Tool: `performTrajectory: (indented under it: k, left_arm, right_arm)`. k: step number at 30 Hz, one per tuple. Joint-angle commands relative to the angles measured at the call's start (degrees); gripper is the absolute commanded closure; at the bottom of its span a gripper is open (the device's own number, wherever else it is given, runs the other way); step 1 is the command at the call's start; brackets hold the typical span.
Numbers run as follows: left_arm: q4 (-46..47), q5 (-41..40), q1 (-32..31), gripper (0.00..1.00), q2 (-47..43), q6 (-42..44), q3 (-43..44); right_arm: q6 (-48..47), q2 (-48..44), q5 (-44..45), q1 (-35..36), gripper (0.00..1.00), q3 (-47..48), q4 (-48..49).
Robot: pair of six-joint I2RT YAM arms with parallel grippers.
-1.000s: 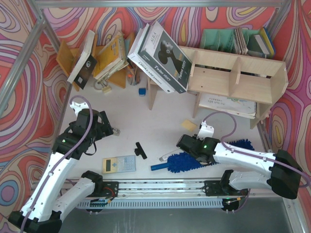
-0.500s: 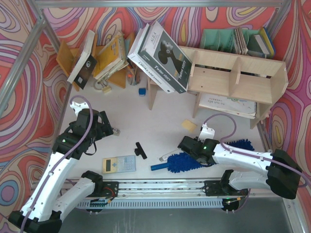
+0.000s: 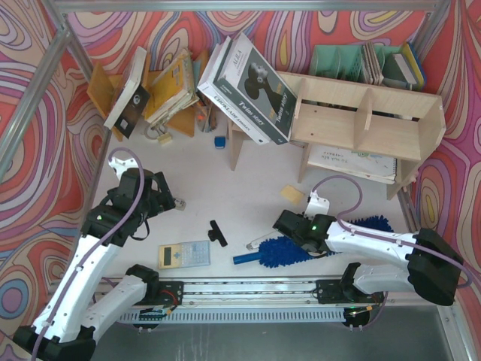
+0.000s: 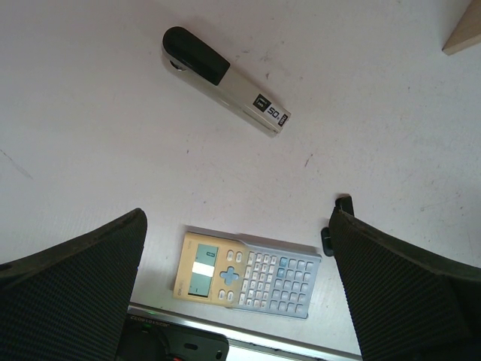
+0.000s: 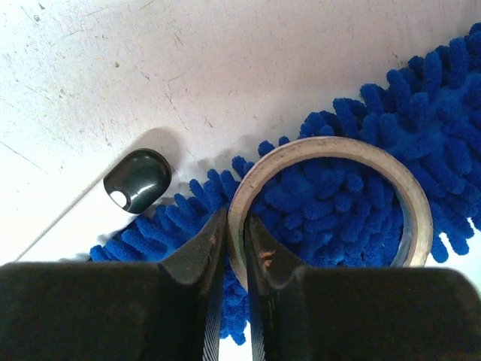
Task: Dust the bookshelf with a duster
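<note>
The blue fluffy duster (image 3: 289, 248) lies on the table near the front edge, with its smooth handle (image 3: 244, 258) pointing left. My right gripper (image 3: 288, 223) is down on it. In the right wrist view the jaws (image 5: 234, 219) are shut on the rim of a brownish tape ring (image 5: 331, 150) that rests on the duster's fibres (image 5: 338, 203). The plywood bookshelf (image 3: 368, 124) stands at the back right. My left gripper (image 3: 169, 201) is open and empty above the table, with a calculator (image 4: 248, 274) below it.
A white marker with a dark cap (image 5: 137, 179) lies beside the duster. A black clip (image 3: 218, 233) and the calculator (image 3: 184, 254) lie at the front centre. A white-and-black object (image 4: 225, 79) lies under the left arm. Books (image 3: 252, 79) lean against the shelf's left end, and a teal organizer (image 3: 346, 60) stands behind it.
My right gripper has shifted very slightly on the duster. The left arm has not moved.
</note>
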Motion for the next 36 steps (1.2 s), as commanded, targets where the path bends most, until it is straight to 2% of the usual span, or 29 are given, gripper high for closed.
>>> performTrajectory:
  k: [1,10,18,20,36]
  left_arm:
    - [0.68,0.15,0.24,0.02,0.01,0.28,-0.67]
    - [0.65,0.25,0.34,0.02,0.01,0.28,-0.63]
    - [0.80,0.33,0.34,0.02,-0.22,0.28,-0.70]
    - [0.49,0.48,0.33,0.02,0.06,0.28,-0.46]
    - [0.32,-0.13,0.35,0.02,-0.84,0.11,-0.54]
  right_arm:
    - [-0.30,0.48,1.70,-0.56,0.78,1.83,-1.25]
    - [-0.72,-0.54,4.06,-0.68,0.80,4.23,-3.74]
    - [-4.25,-0.75,5.52,-0.69,0.81,7.54,-2.33]
    - [-7.47,-0.16,5.25,-0.69,0.83,8.78,0.91]
    - [-20.57,16.21,-0.75,0.59,0.87,22.54,16.07]
